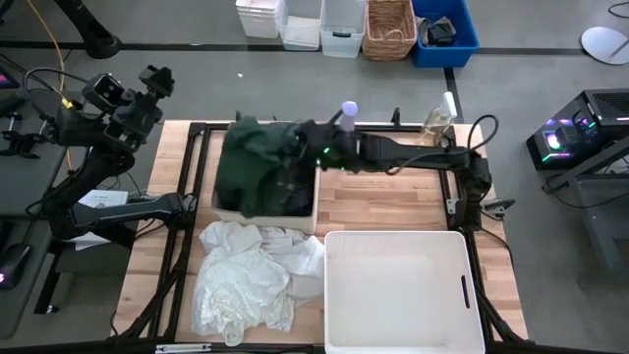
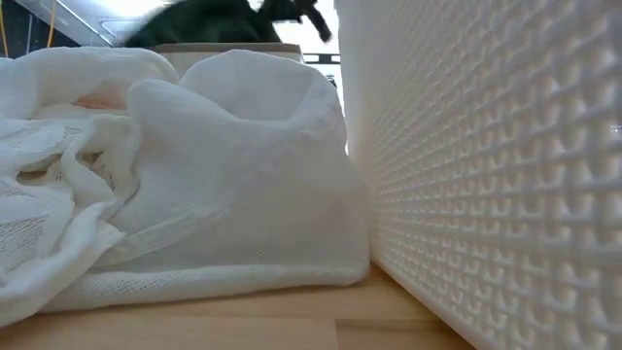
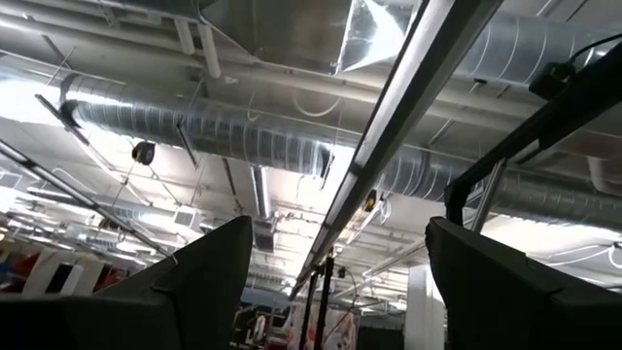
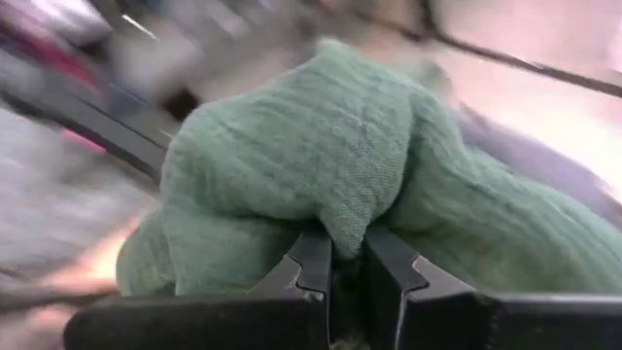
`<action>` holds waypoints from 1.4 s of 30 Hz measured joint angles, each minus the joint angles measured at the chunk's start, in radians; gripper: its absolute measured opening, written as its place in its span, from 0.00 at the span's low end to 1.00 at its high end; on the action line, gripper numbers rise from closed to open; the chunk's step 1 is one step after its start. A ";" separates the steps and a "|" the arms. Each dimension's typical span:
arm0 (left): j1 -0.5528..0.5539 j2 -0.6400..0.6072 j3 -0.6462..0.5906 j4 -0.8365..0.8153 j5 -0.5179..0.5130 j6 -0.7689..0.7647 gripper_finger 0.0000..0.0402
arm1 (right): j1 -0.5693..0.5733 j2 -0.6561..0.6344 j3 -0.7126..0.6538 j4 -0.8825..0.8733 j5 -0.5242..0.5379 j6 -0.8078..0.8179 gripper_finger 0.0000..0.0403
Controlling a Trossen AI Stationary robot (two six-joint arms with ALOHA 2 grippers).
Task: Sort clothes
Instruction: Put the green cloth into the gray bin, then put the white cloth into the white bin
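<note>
Now the right claw [image 4: 347, 255] pinches the dark green top [image 4: 321, 165] at upper centre.
Thin pinch may slip; left claw [image 3: 335, 282] gapes, idle.

Both arms are dark, nearly black, built of slim tubular links joined by chunkier blocky joints. The right arm [image 1: 413, 155] carries a small green light near its wrist, and black cable loops at its base. The left arm [image 1: 108, 128] has boxy housings and trailing black cables. The right hand [image 4: 348, 267] has flat, matte black fingers with stepped, angular edges; the left hand [image 3: 335, 282] shows two broad dark fingers.
</note>
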State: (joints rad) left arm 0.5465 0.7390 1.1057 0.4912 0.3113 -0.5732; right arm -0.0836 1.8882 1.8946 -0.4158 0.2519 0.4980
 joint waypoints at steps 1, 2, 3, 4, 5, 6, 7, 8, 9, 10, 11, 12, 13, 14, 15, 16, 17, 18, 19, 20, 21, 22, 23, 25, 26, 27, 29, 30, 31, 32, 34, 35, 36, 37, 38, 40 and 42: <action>0.000 -0.004 0.000 -0.002 0.000 0.000 0.74 | 0.002 0.001 0.000 -0.083 0.045 0.004 0.05; 0.000 -0.006 0.000 -0.003 0.001 0.000 0.74 | 0.003 0.001 0.000 -0.171 0.085 0.013 0.05; 0.000 -0.010 0.000 -0.003 0.001 0.000 0.74 | 0.002 0.000 0.000 -0.258 0.122 0.025 0.05; 0.000 -0.012 0.000 -0.003 0.001 0.000 0.74 | 0.001 -0.001 0.000 -0.338 0.153 0.038 0.05; 0.000 -0.014 0.000 -0.004 0.001 0.000 0.74 | 0.000 -0.001 -0.002 -0.404 0.171 0.050 0.05; 0.000 -0.014 0.000 -0.006 0.002 0.000 0.74 | -0.001 -0.002 -0.017 -0.448 0.175 0.069 0.05; 0.000 -0.014 0.000 -0.012 0.002 0.000 0.74 | -0.004 -0.003 -0.034 -0.478 0.162 0.089 0.05; 0.000 -0.014 0.000 -0.020 0.002 0.000 0.74 | -0.005 -0.003 -0.053 -0.483 0.135 0.100 0.05; 0.000 -0.013 0.000 -0.028 0.002 0.001 0.74 | -0.005 -0.003 -0.076 -0.453 0.107 0.104 0.05; 0.000 -0.012 0.000 -0.037 0.002 0.005 0.74 | -0.003 -0.004 -0.104 -0.393 0.084 0.104 0.05; 0.000 -0.011 0.000 -0.046 0.001 0.014 0.74 | 0.002 -0.007 -0.135 -0.318 0.055 0.104 0.05; 0.000 -0.010 0.000 -0.052 0.001 0.027 0.74 | 0.009 -0.007 -0.168 -0.236 0.031 0.104 0.05; 0.000 -0.009 0.000 -0.060 0.001 0.038 0.74 | 0.018 -0.006 -0.195 -0.147 0.001 0.105 0.05; 0.000 -0.006 0.000 -0.062 0.001 0.043 0.74 | 0.028 -0.002 -0.215 -0.071 -0.026 0.105 0.05; 0.000 -0.002 0.000 -0.061 0.001 0.043 0.74 | 0.037 0.002 -0.232 -0.006 -0.040 0.107 0.05; 0.000 0.002 0.000 -0.061 0.001 0.043 0.74 | 0.046 0.003 -0.246 0.052 -0.044 0.107 0.05; 0.000 0.004 0.000 -0.062 0.001 0.043 0.74 | 0.053 0.003 -0.250 0.102 -0.045 0.106 0.05; 0.000 0.007 0.000 -0.063 0.001 0.043 0.74 | 0.059 0.001 -0.251 0.147 -0.045 0.106 0.05; 0.000 0.009 0.000 -0.063 0.001 0.044 0.74 | 0.059 -0.002 -0.250 0.177 -0.049 0.101 0.05; 0.000 0.011 0.000 -0.063 0.001 0.046 0.74 | 0.058 -0.001 -0.249 0.190 -0.071 0.090 0.05; 0.000 0.013 0.000 -0.063 0.001 0.045 0.74 | 0.058 0.011 -0.247 0.202 -0.109 0.088 0.05; 0.000 0.016 0.000 -0.062 0.001 0.044 0.74 | 0.056 0.023 -0.246 0.208 -0.143 0.097 0.05; 0.000 0.018 0.000 -0.061 0.001 0.044 0.74 | 0.056 0.044 -0.246 0.197 -0.162 0.117 0.05; 0.000 0.021 0.000 -0.060 0.001 0.043 0.74 | 0.059 0.087 -0.250 0.173 -0.178 0.145 0.06; 0.000 0.022 0.000 -0.061 0.001 0.037 0.74 | 0.059 0.103 -0.250 0.168 -0.182 0.143 0.08; 0.000 0.024 0.000 -0.061 0.001 0.030 0.74 | 0.060 0.107 -0.249 0.162 -0.205 0.146 0.13; 0.000 0.027 0.000 -0.061 0.001 0.025 0.74 | 0.065 0.110 -0.246 0.142 -0.227 0.148 0.25; 0.000 0.027 0.000 -0.061 0.001 0.025 0.74 | 0.071 0.112 -0.244 0.144 -0.225 0.126 0.32; 0.000 0.027 0.000 -0.062 0.001 0.025 0.74 | 0.075 0.113 -0.240 0.141 -0.224 0.103 0.38; 0.000 0.027 0.000 -0.062 0.001 0.025 0.74 | 0.078 0.109 -0.229 0.123 -0.228 0.080 0.44; 0.000 0.027 0.000 -0.061 0.001 0.024 0.74 | 0.080 0.101 -0.196 0.059 -0.242 0.030 0.56; 0.000 0.026 0.000 -0.062 0.001 0.024 0.74 | 0.079 0.096 -0.171 0.033 -0.245 -0.002 0.61; 0.000 0.024 0.000 -0.064 0.001 0.024 0.74 | 0.079 0.093 -0.145 0.003 -0.245 -0.029 0.65; 0.000 0.023 0.000 -0.067 0.001 0.024 0.74 | 0.076 0.089 -0.113 -0.034 -0.242 -0.053 0.69; 0.000 0.023 0.000 -0.072 0.001 0.024 0.74 | 0.073 0.079 -0.073 -0.078 -0.229 -0.074 0.71; 0.000 0.021 0.000 -0.082 0.001 0.024 0.74 | 0.068 0.067 -0.003 -0.161 -0.180 -0.118 0.74; -0.002 0.021 0.000 -0.097 0.001 0.024 0.74 | 0.063 0.065 0.064 -0.233 -0.145 -0.166 0.75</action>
State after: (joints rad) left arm 0.5448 0.7601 1.1061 0.3947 0.3121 -0.5489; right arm -0.0209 1.9530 1.9590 -0.6491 0.1070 0.3323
